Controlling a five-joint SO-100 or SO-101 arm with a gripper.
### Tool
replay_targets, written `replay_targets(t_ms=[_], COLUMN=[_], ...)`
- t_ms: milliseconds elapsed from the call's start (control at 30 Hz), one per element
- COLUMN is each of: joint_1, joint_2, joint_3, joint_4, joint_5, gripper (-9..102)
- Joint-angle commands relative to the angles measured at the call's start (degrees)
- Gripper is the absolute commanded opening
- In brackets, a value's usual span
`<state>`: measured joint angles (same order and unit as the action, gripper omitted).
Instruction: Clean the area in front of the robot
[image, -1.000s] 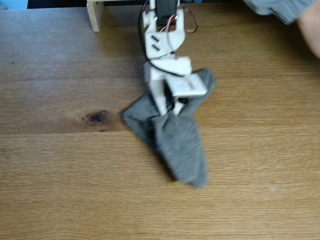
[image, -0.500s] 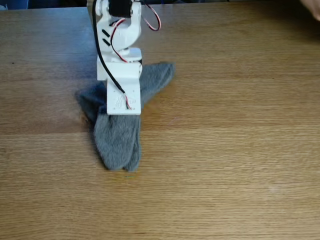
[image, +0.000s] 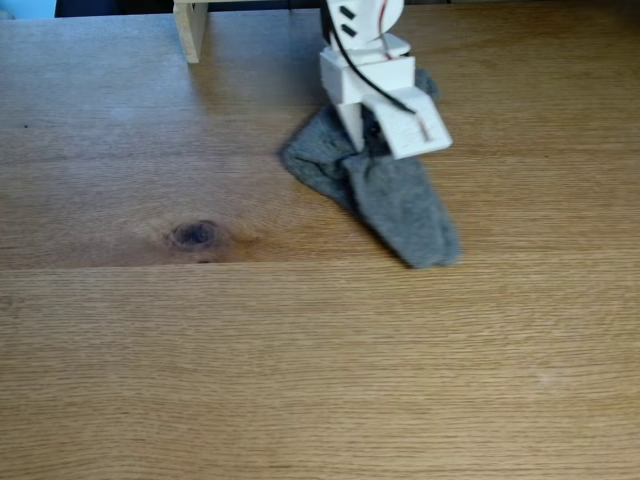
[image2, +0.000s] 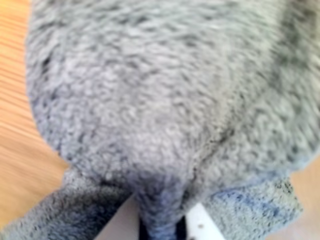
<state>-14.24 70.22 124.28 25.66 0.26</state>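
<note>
My gripper (image: 362, 150) is clamped on the grey cloth (image: 395, 200), a pinch of it squeezed between my 2 white fingers (image2: 202, 225) in the wrist view. The cloth lies on the wooden table (image: 300, 350), right of the dark knot (image: 195, 234) in the fixed view. If I press too lightly, it could bunch up and skip patches; a hard drag might tug it free.
</note>
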Motion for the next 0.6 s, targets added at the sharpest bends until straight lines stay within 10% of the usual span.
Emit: replay_targets(t_ms=[0,200,567], joint_1=[-1.5,3.2,21.3], joint_2=[-0.9,-15.4,-37.5], joint_3=[3.3,0.3,-45.8], joint_4=[-20.7,-44.8,-18.0], joint_5=[-0.1,-7.2,-20.7], gripper=[0,0,0])
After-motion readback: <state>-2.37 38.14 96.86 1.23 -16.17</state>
